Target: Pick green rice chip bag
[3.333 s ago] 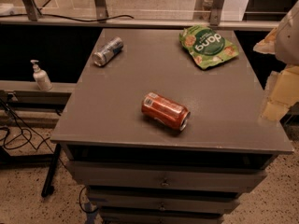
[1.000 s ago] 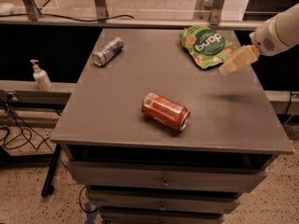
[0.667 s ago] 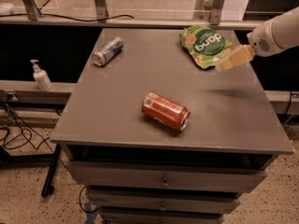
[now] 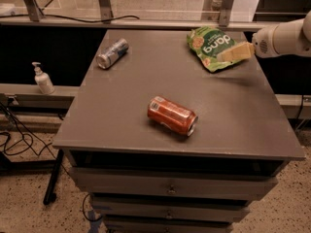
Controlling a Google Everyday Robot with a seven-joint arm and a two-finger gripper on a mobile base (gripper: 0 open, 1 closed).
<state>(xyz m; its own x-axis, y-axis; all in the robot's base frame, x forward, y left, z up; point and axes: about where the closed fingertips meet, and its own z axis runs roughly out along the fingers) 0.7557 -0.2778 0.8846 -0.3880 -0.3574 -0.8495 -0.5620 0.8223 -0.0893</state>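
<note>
The green rice chip bag (image 4: 210,46) lies flat at the far right of the grey table top (image 4: 126,115), light green with a dark-green patch and white "dang" lettering. My gripper (image 4: 235,53) comes in from the right on a white arm (image 4: 284,37). Its pale fingers hover over the bag's right edge and cover part of it.
A red soda can (image 4: 172,115) lies on its side in the middle of the table. A silver-blue can (image 4: 112,53) lies on its side at the far left. A soap dispenser (image 4: 43,78) stands on a ledge to the left. Drawers sit under the table top.
My gripper has moved from the table's right side down and leftwards, and now reaches over the bag's right edge. The bag and both cans have not moved.
</note>
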